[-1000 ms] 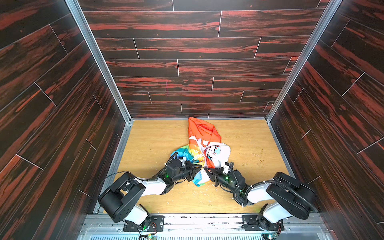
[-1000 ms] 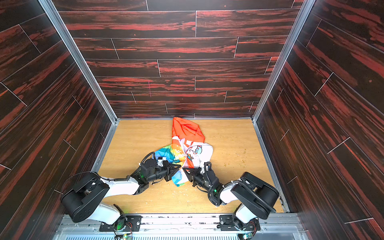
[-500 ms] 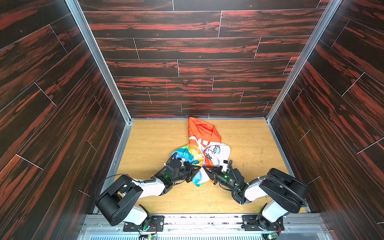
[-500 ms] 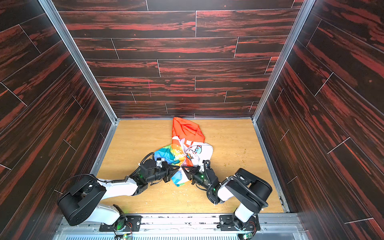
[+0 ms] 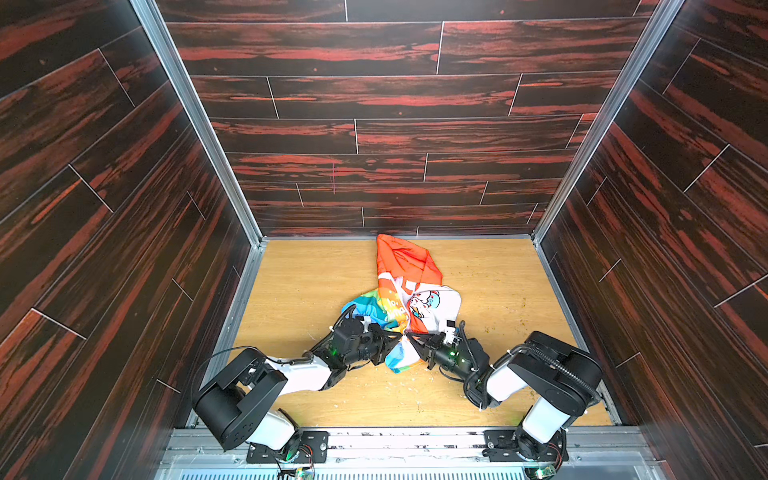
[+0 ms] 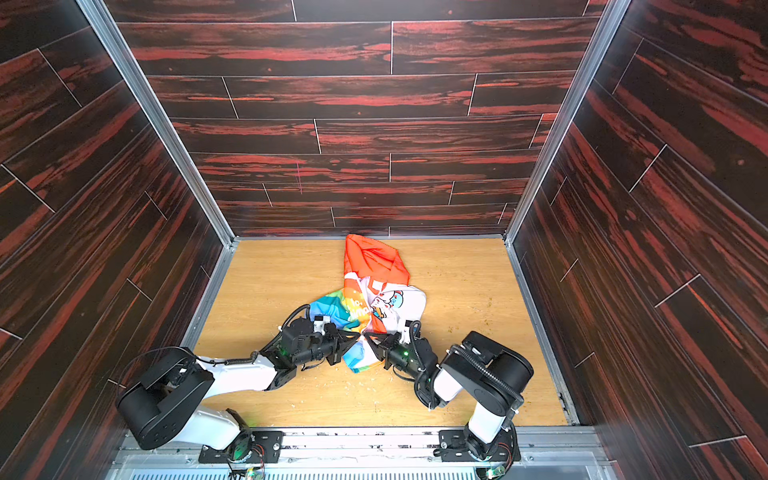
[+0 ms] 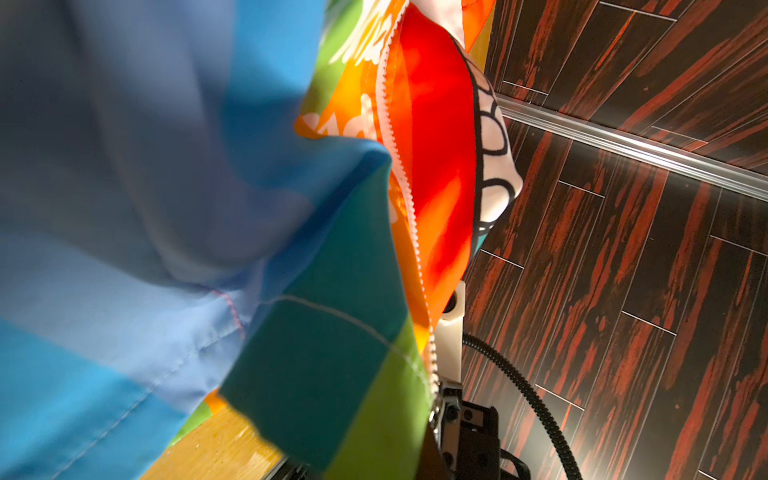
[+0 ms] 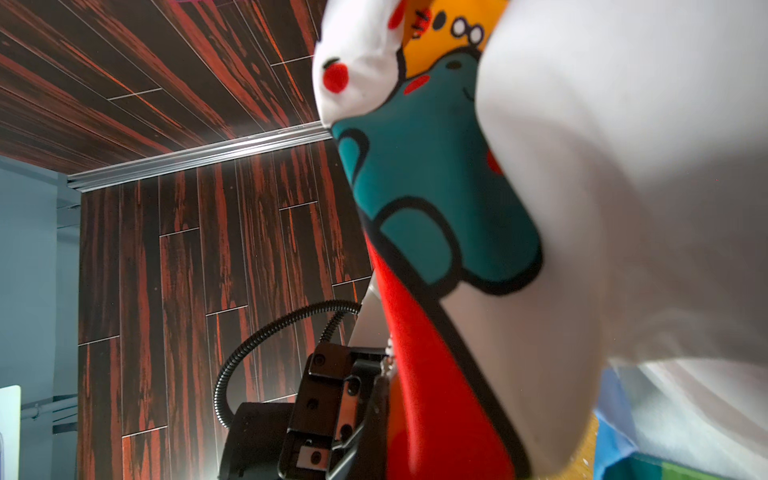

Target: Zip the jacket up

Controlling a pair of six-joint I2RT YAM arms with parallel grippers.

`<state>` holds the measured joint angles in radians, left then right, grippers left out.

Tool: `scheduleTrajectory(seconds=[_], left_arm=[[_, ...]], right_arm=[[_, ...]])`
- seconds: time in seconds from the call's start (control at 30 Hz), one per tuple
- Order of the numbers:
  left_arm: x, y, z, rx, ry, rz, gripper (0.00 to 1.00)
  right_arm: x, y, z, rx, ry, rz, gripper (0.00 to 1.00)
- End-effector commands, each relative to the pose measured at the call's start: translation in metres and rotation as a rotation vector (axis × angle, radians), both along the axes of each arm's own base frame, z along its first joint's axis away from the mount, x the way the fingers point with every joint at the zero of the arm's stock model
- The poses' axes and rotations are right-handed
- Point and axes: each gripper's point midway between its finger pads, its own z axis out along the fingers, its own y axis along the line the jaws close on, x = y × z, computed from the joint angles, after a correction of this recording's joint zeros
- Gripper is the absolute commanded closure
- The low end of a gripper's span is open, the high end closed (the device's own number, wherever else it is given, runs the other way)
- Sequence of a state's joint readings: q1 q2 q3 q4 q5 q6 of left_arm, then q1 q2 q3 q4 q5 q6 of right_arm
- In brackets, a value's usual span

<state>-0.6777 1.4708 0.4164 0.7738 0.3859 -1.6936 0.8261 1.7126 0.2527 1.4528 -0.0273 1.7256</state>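
Observation:
The jacket (image 5: 436, 297) lies crumpled on the wooden floor in both top views, its orange hood (image 6: 374, 259) pointing at the back wall. Both grippers meet tip to tip at its lower front edge, which is lifted a little. My left gripper (image 5: 397, 335) is shut on the rainbow-striped side. My right gripper (image 5: 409, 335) is shut on the orange and white side. The left wrist view is filled with blue and green fabric (image 7: 324, 357), with white zipper teeth (image 7: 409, 199) running along an open edge. In the right wrist view, white cartoon-print fabric (image 8: 602, 208) covers much of the view.
Dark red wood-panel walls (image 5: 374, 137) close in the back and both sides, with metal corner rails (image 5: 199, 124). Crumbs (image 5: 486, 330) are scattered on the floor (image 5: 316, 286). The arm bases sit on a metal rail (image 5: 395, 446) at the front edge.
The right arm's elbow has swung in a little toward the middle. Both grippers stay pinched on the jacket's lower front at nearly the same spot.

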Motion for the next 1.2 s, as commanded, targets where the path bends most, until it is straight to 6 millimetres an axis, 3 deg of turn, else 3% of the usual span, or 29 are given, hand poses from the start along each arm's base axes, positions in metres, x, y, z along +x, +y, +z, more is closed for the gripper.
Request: scheduleTrajectory(seconds=[0.0,0.27,0.7,0.97,1.07,1.17], left_arm=[[-0.028,-0.011,-0.001,0.002,0.011,-0.128,1.0],[-0.029,-0.003,0.011,0.101,-0.098,-0.136,1.0],[-0.041,-0.001,0.006,0.148,-0.123,-0.174,1.0],[-0.031,0.002,0.009,0.143,-0.123,-0.105,1.0],[-0.028,0.001,0.01,0.13,-0.125,-0.093,1.0],[-0.026,0.001,0.008,0.123,-0.12,-0.083,1.0]], right_arm=[[0.021,-0.007,0.031,0.055,-0.076,-0.087,1.0],[0.02,-0.018,0.023,0.051,-0.038,-0.126,1.0],[0.036,-0.026,0.042,0.081,-0.059,-0.169,1.0],[0.018,-0.022,0.024,0.035,-0.028,-0.078,1.0],[0.005,-0.029,0.008,0.006,0.008,-0.053,0.77],[-0.007,-0.034,-0.002,-0.009,0.027,-0.03,0.65]])
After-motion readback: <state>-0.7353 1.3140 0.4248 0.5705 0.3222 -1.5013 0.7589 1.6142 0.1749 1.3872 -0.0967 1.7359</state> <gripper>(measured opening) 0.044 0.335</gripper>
